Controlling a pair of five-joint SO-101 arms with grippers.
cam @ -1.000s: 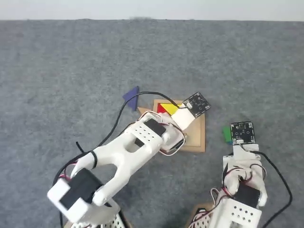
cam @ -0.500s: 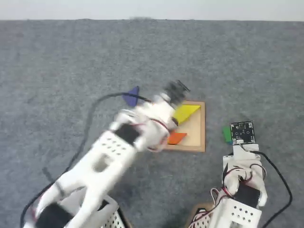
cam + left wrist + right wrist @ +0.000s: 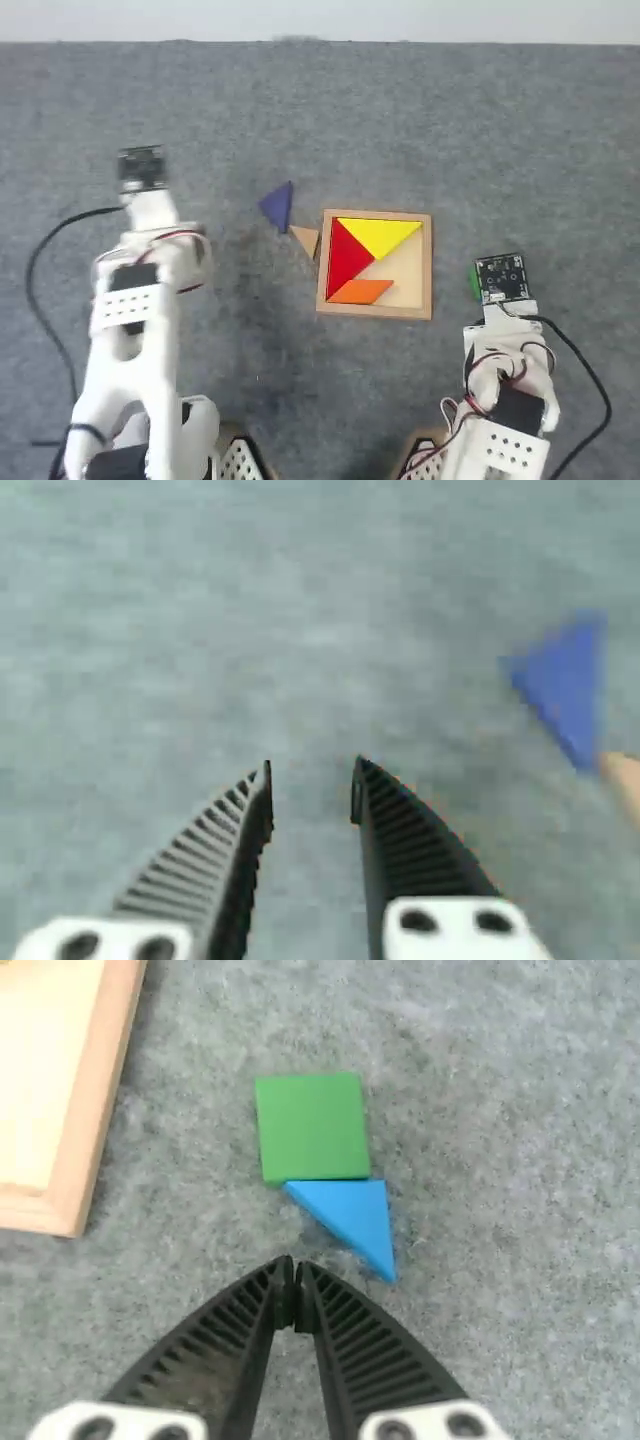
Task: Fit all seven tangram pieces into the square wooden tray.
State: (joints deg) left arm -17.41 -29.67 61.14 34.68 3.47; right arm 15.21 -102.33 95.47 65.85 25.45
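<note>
At the left, the left gripper [image 3: 310,770] hangs open over the carpet [image 3: 200,630]; the dark blue triangle [image 3: 278,205] lies outside, near the tray [image 3: 428,270]. The right gripper [image 3: 295,1265], closed and empty, may shove the light blue triangle [image 3: 350,1222] if lowered.

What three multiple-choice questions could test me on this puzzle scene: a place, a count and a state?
1. Where does the green square lie? A) inside the tray B) on the carpet, touching the light blue triangle C) on the tray's rim
2. How many pieces lie in the tray? A) three B) five C) seven
3. How does the right tool stand? A) wide open B) shut, empty C) shut on a piece
Answers: 1 B, they touch on the carpet; 2 A, the red piece, the yellow piece and the orange piece; 3 B, its tips meet on nothing.
</note>
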